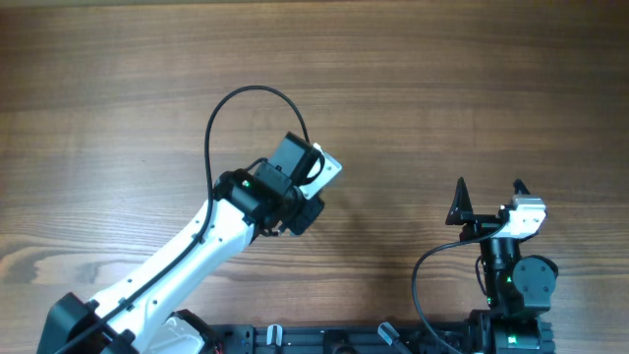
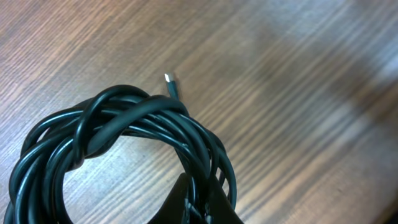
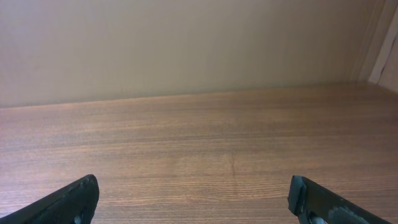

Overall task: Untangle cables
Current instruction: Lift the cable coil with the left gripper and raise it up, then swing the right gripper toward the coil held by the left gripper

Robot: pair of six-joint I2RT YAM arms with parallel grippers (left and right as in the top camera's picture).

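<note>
The cables are a knotted coil of thin black cords in the left wrist view, lifted a little off the wooden table. A small silver-tipped plug sticks out at the coil's top. My left gripper is shut on several strands at the coil's lower right. From overhead the coil is hidden beneath the left wrist at mid-table. My right gripper stands open and holds nothing at the front right, far from the coil; its fingertips frame bare wood.
The left arm's own thick black cable arches over the table behind the wrist. Another fixed cable loops beside the right arm's base. A beige wall rises at the table's far edge in the right wrist view.
</note>
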